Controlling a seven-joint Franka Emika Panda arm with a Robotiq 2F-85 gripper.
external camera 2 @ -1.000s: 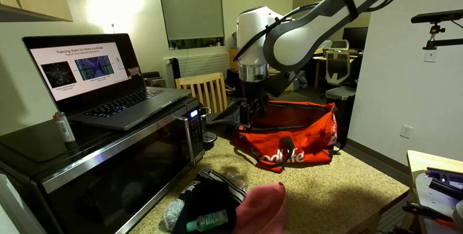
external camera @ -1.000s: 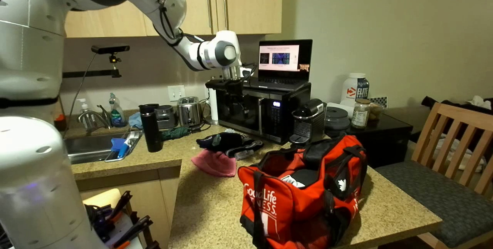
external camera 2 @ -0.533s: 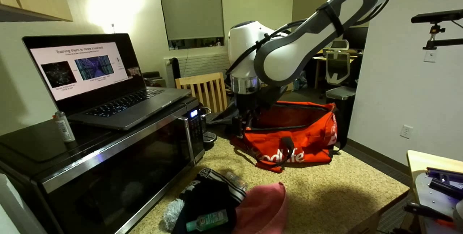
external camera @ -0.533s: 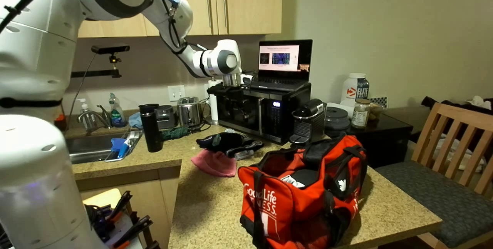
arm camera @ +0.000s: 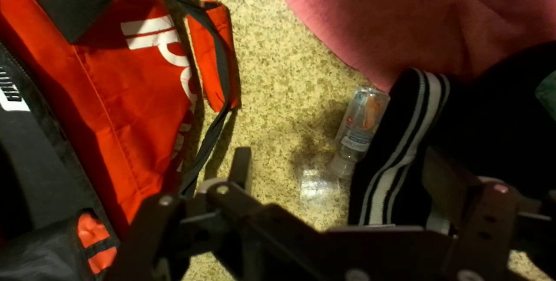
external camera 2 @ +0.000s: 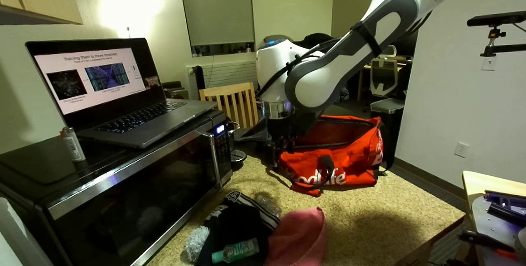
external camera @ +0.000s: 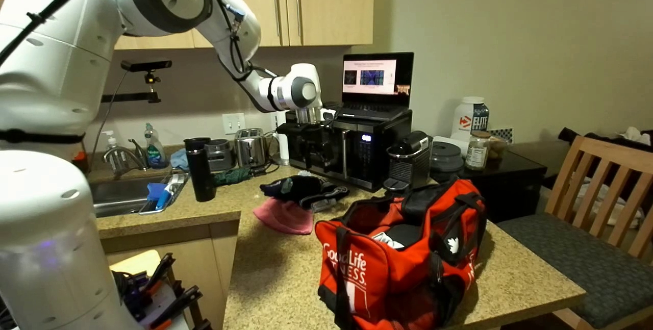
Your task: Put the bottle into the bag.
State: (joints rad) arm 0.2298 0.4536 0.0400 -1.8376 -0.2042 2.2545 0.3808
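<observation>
A clear small bottle (arm camera: 357, 127) lies on the counter beside the striped cuff of a black knit hat in the wrist view; it also shows in both exterior views (external camera: 323, 205) (external camera 2: 269, 205). A green bottle (external camera 2: 238, 251) lies on the black hat. The red duffel bag (external camera: 408, 269) stands open on the counter, with dark and white contents inside; it is at left in the wrist view (arm camera: 108, 94). My gripper (arm camera: 343, 174) is open and empty. It points down above the counter, between bag and hat, with the clear bottle ahead of its fingers.
The black hat (external camera 2: 234, 225) and a pink cloth thing (external camera 2: 300, 237) lie beside the clear bottle. A microwave (external camera: 326, 149) with a laptop (external camera: 377, 85) on it stands behind. A coffee machine (external camera: 408, 159) and a black tumbler (external camera: 200, 172) stand on the counter.
My arm has come down and the gripper is lower, nearer the counter. In an exterior view it has hardly shifted sideways. The bag, hat and bottles have not moved.
</observation>
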